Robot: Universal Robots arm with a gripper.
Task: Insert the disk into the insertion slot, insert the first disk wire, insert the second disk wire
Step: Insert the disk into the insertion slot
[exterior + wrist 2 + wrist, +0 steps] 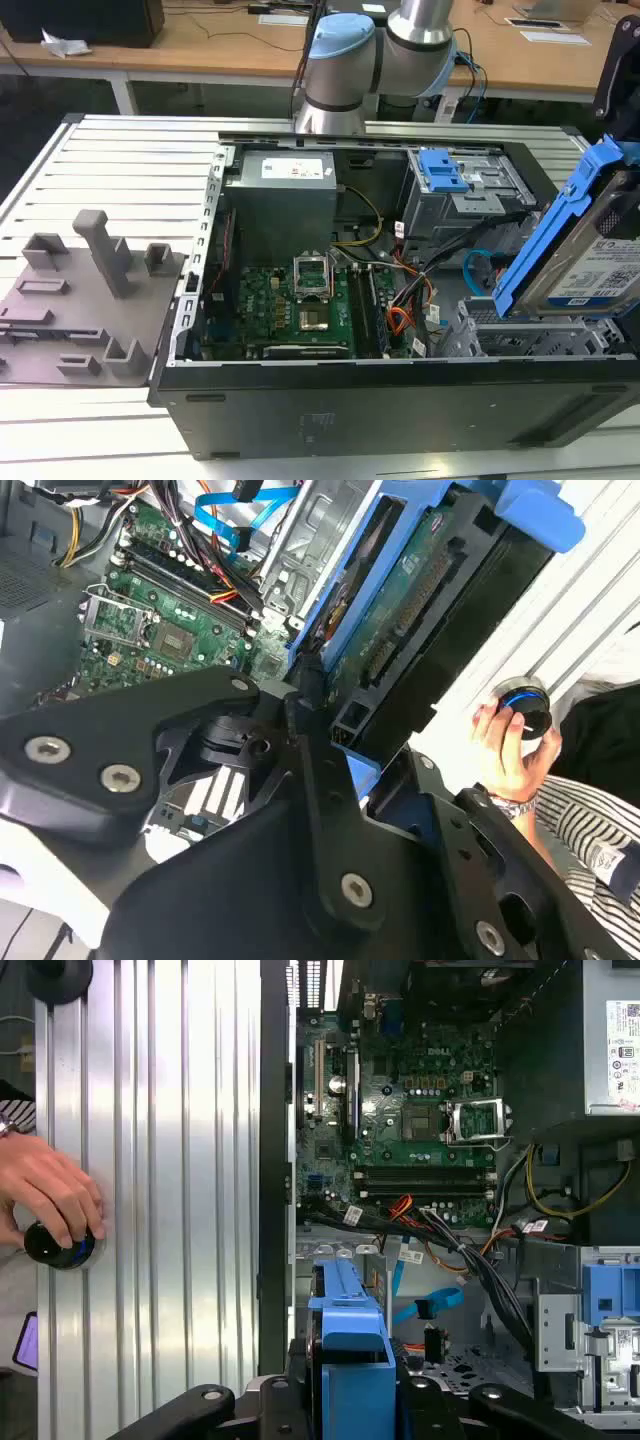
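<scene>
Table (130, 160): one, silver ribbed metal slats, that's what I'm working over.
Fixture tray (80, 290): one, matte grey plastic with blocky posts, on the exterior view's left.
Computer case (350, 410): one, dark sheet metal, lying open side up.
Power supply (280, 200): one plain grey metal box with a white label.
Motherboard (300, 300): one, green, flat, with a square metal socket in the middle.
Tall cage (450, 185): one, grey metal with a blue plastic latch on top.
Light-blue cable (478, 268): one, thin and flat, looped and loose between the tall cage and the disk.
Drive cage (520, 335): one, boxy grey perforated metal, nothing in it.
Disk (590, 260): one, silver slab with a white label in a bright blue plastic frame, tilted, lower end just over the drive cage, not seated.
Gripper (350, 1365): one, black, clamped on the disk's blue frame.
Hand (45, 1195): one, on the table beside the case, resting on one round black button (60, 1245) with a blue ring.
</scene>
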